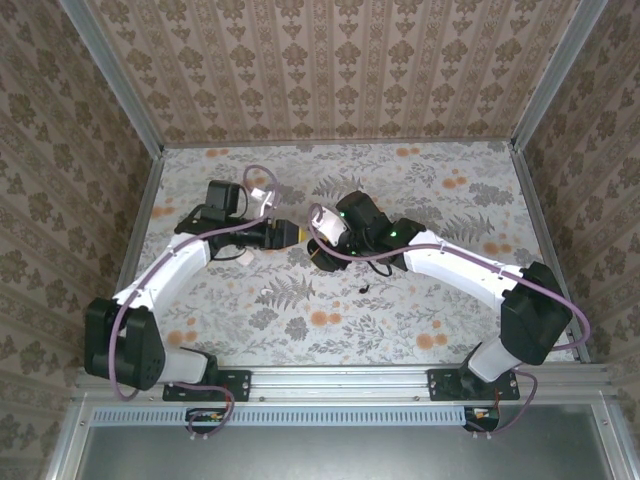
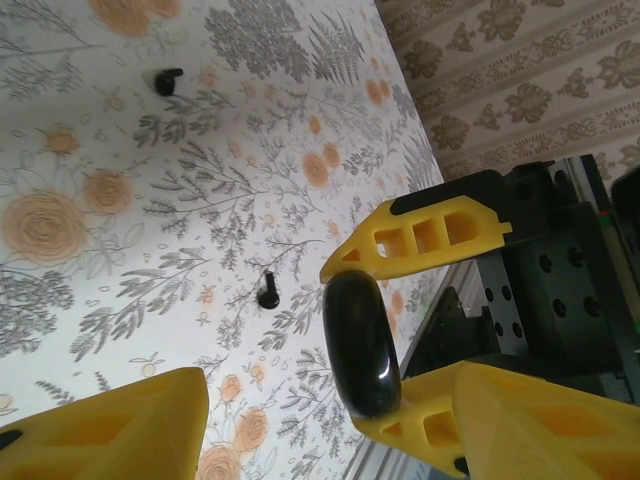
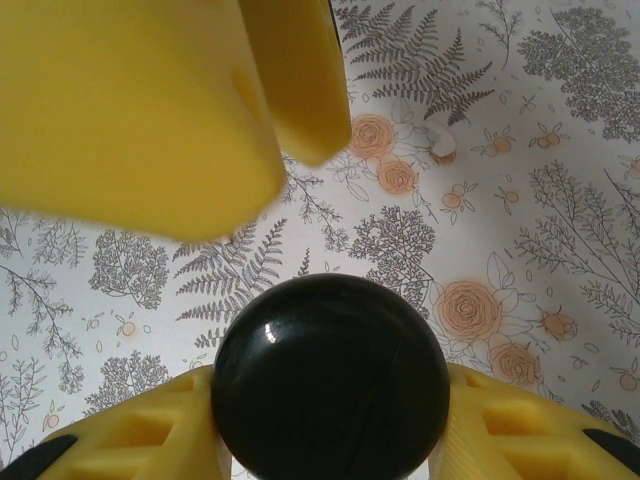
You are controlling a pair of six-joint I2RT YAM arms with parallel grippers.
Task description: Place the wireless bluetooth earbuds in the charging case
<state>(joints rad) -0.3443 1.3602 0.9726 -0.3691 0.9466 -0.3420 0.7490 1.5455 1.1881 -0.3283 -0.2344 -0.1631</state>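
The round black charging case [image 3: 330,395] is off the table, with my right gripper [image 3: 330,430] shut on its rim. In the left wrist view the charging case [image 2: 362,345] shows edge-on between the right gripper's yellow fingers [image 2: 430,232]. My left gripper [image 2: 330,425] is open near it: one fingertip [image 2: 120,425] stands well apart and the other [image 2: 545,415] is close behind. Two tiny black earbuds [image 2: 267,290] [image 2: 168,78] lie on the floral table below. From above, one earbud [image 1: 362,290] lies just in front of the meeting grippers [image 1: 305,240].
The left gripper's blurred yellow fingers [image 3: 150,110] hang close above the case in the right wrist view. A small white-and-orange scrap [image 3: 440,150] lies on the floral table [image 1: 330,330]. Patterned walls and a metal frame [image 1: 135,235] enclose the table.
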